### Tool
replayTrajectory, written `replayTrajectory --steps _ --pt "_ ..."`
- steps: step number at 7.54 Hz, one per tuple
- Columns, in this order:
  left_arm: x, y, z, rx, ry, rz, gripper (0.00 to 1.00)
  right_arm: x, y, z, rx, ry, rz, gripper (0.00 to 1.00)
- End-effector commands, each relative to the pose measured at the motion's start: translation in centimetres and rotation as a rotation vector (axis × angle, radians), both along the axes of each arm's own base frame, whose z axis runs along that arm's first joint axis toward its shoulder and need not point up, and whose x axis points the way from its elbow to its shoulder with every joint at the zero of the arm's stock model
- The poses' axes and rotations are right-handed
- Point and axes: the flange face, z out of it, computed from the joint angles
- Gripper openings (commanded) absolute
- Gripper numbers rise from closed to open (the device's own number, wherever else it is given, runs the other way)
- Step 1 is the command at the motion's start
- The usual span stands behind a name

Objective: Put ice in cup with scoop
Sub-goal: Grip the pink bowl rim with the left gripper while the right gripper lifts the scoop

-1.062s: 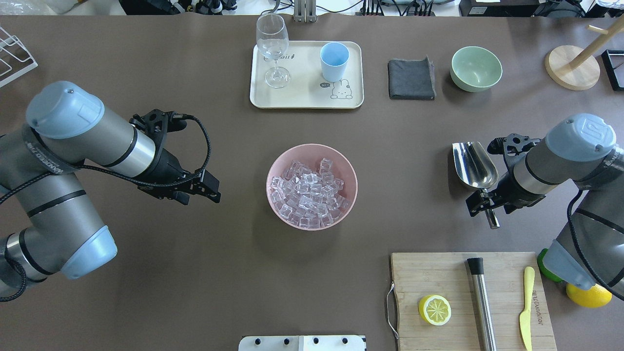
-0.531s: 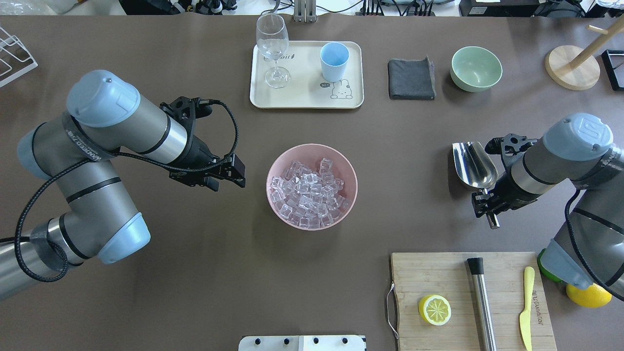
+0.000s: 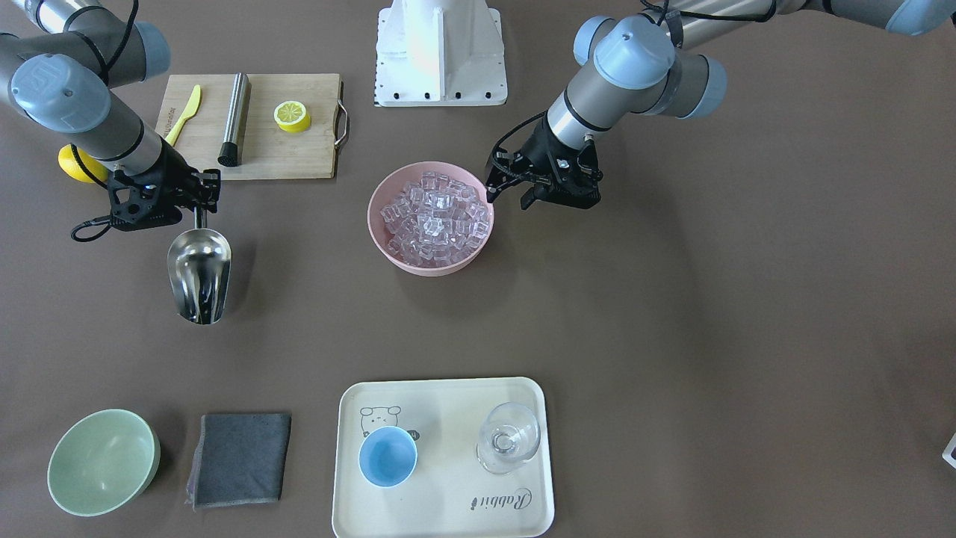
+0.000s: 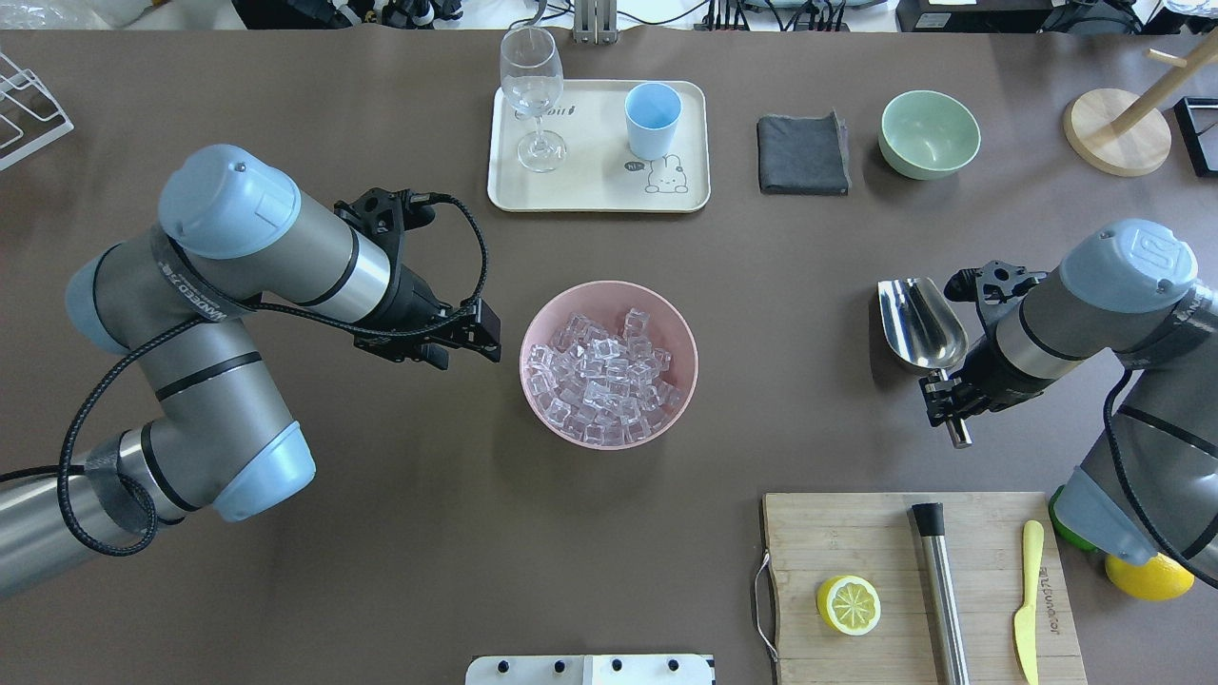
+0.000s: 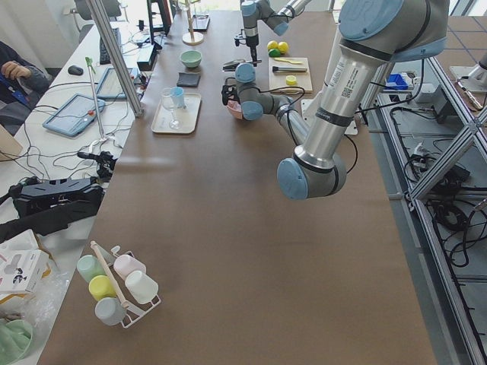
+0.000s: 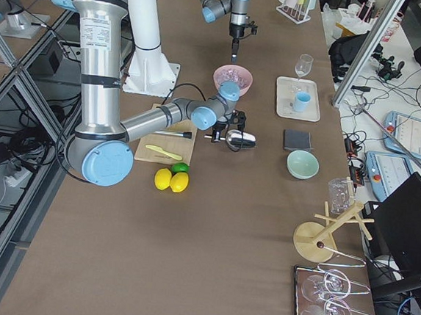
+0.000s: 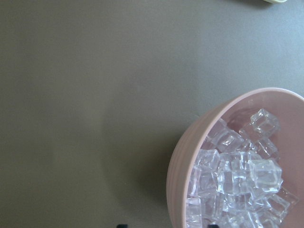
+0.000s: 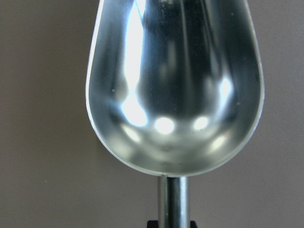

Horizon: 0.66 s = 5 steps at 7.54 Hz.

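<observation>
The ice (image 4: pixel 604 376) is a heap of clear cubes in a pink bowl (image 4: pixel 571 300) at mid-table; it also shows in the left wrist view (image 7: pixel 237 180). The light-blue cup (image 4: pixel 652 119) stands upright on a cream tray (image 4: pixel 599 195) at the far side. My right gripper (image 4: pixel 947 404) is shut on the short handle of the steel scoop (image 4: pixel 921 323), trough up and empty (image 8: pixel 173 85), far right of the bowl. My left gripper (image 4: pixel 471 347) is open and empty, close beside the bowl's left rim (image 3: pixel 508 198).
A wine glass (image 4: pixel 531 95) stands on the tray beside the cup. A grey cloth (image 4: pixel 802 154) and pale green bowl (image 4: pixel 929 133) lie right of the tray. A cutting board (image 4: pixel 856 533) holds a lemon half, steel cylinder and yellow knife.
My left arm has swung right, bringing its open gripper up to the pink bowl. My right gripper has closed on the scoop's handle, and the scoop has shifted slightly.
</observation>
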Motion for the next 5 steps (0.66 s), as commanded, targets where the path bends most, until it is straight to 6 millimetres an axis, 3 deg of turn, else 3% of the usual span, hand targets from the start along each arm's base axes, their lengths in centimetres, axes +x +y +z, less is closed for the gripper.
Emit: replayTrajectory --steps 1,3,5 --pt "1.3 0.0 0.7 0.010 0.014 0.002 0.58 1.3 0.4 -4.7 0.189 -0.062 -0.047 0.00" --pt "2.0 -0.1 0.5 0.016 0.018 0.001 0.54 4.6 -2.1 -4.8 0.356 -0.060 -0.113 0.00" --pt "2.4 -0.1 0.1 0.020 0.022 0.005 0.49 6.9 -3.1 -4.8 0.505 -0.097 -0.281 0.00"
